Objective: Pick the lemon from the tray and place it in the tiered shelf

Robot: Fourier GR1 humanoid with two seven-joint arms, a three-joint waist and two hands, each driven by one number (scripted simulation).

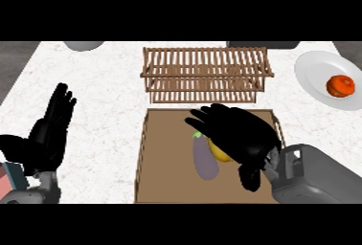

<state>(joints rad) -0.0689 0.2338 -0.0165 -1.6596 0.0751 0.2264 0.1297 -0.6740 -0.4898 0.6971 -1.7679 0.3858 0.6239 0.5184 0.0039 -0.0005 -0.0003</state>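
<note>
A brown tray (152, 158) lies on the counter in front of a wooden tiered shelf (205, 72). My right hand (237, 131) is over the tray, fingers stretched out above a yellow lemon (220, 153), of which only a sliver shows under the palm. A purple eggplant (205, 160) with a green stem lies in the tray just left of the lemon. At the left edge my left hand (50, 129) rests open with its fingers up.
A white plate (318, 72) with an orange-red fruit (340, 86) sits at the far right. A grey round object (83, 45) and a dark object (263, 44) stand behind the shelf at the counter's back edge.
</note>
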